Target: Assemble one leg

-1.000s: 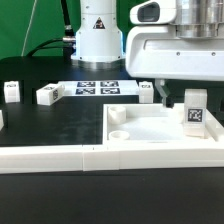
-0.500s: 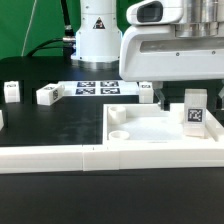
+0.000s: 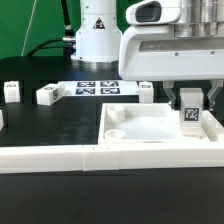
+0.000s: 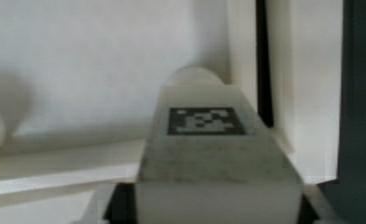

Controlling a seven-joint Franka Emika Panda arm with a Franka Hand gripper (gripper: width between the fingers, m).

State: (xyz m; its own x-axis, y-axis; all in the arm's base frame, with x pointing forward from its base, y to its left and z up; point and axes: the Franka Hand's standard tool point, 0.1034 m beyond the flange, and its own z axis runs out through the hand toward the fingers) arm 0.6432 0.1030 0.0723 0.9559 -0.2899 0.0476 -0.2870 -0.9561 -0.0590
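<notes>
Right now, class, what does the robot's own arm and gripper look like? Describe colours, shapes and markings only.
The arm is glossy white and rounded, with a silver band at its base. The gripper has a boxy white body, a grey rounded module on top and short dark fingers. Black cables show at the base.

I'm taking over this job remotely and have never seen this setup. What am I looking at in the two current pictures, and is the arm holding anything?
The big white machine is a robot arm; its gripper hangs at the exterior view's right. That picture comes from a camera standing off the arm. The other picture comes from a camera on the wrist, looking down between the fingers.

On the black table lies a large white panel with a round socket at its corner. Behind it lies the marker board, a fixed reference, not furniture. Two small white blocks sit loose at the exterior view's left.

The gripper is closed on the leg, a chunky white block with a black-and-white tag. It is held upright over the panel; the wrist view shows the same leg close up. Whether it touches the panel, I cannot tell.
</notes>
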